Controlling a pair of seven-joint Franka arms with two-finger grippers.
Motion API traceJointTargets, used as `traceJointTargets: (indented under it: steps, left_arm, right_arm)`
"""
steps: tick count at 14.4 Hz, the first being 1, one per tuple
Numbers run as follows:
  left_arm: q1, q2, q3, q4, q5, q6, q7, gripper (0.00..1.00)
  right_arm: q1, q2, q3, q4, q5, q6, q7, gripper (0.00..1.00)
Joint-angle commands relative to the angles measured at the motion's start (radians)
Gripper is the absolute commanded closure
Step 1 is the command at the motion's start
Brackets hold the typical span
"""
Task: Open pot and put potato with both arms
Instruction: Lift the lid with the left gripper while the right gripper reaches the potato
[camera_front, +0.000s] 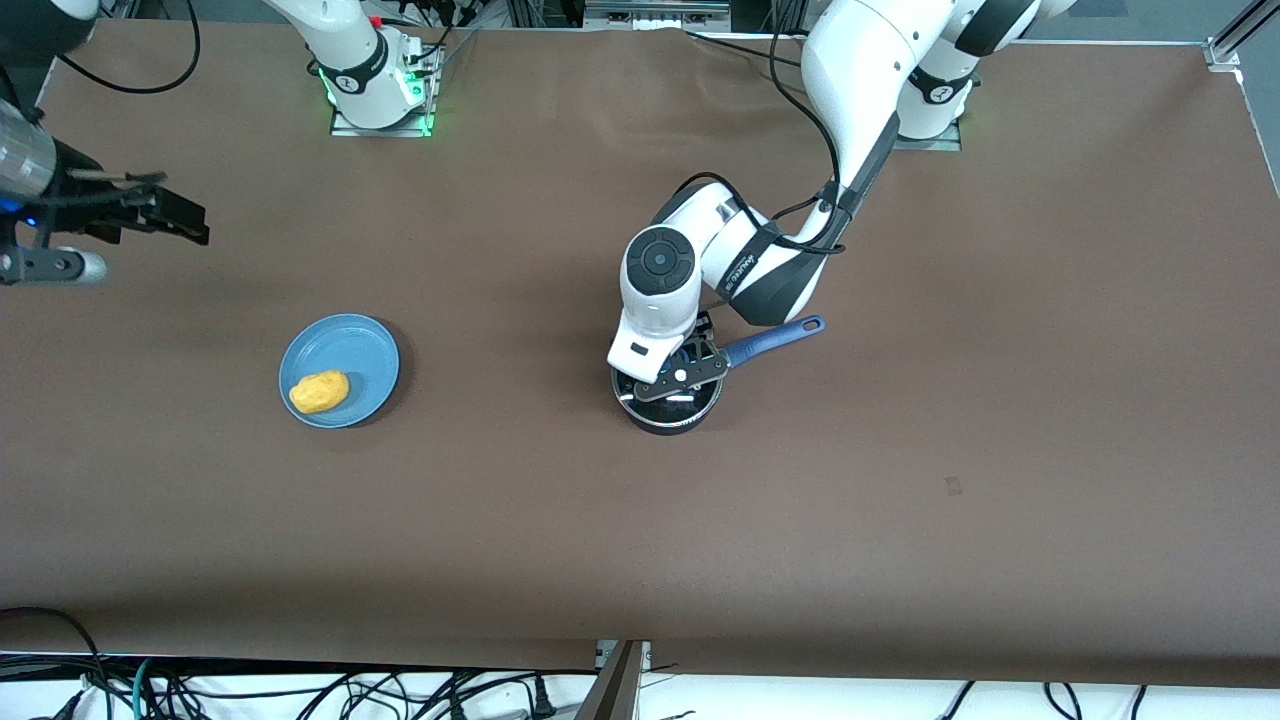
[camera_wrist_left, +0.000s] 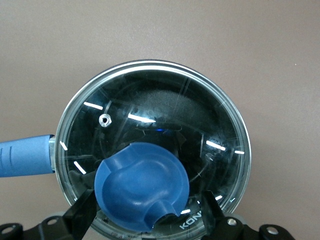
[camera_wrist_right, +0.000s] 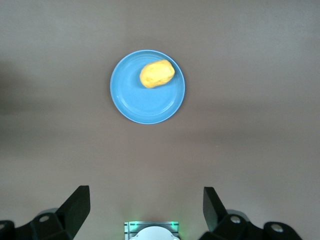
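Brown table (camera_front: 900, 500), lidded pot (camera_front: 668, 412) under left tool (camera_wrist_left: 145, 212)

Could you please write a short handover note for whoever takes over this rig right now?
Left gripper: down over the pot, fingers open on either side of the lid's blue knob, not clamped.
Right gripper: open, moving in the air at the right arm's end of the table.
Potato: on the blue plate.
Done: left arm is lined up on the knob.
Left: grip the knob, lift the lid, put the potato into the pot.
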Motion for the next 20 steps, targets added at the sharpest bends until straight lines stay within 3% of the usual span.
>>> traceJointTargets:
  steps: [1,3,7,9,15,20]
  left_arm:
    - [0.006,-0.01,-0.002,0.001,0.016,0.008,-0.005,0.04]
    - [0.008,-0.01,-0.001,0.001,0.018,0.008,-0.002,0.07]
    - [0.009,-0.011,0.004,0.002,0.016,0.008,0.0,0.38]
    - [0.011,-0.016,0.006,0.002,0.016,0.006,0.0,0.44]
    - [0.051,-0.073,0.007,0.008,0.01,-0.032,0.063,0.45]
    - [0.258,-0.177,0.007,-0.041,0.004,-0.084,0.436,0.45]
  right_arm:
    - [0.001,0.023,0.002,0.015,-0.023,-0.007,-0.014,0.0]
    - [-0.004,0.037,-0.001,0.02,-0.023,-0.007,-0.082,0.0]
    - [-0.008,0.043,-0.005,0.02,-0.024,0.008,-0.208,0.0]
    - [-0.008,0.046,-0.005,0.02,-0.023,0.019,-0.208,0.0]
    - [0.002,0.159,-0.002,-0.009,-0.008,0.087,-0.25,0.0]
    - [0.004,0.222,0.005,-0.187,0.008,0.421,-0.356,0.0]
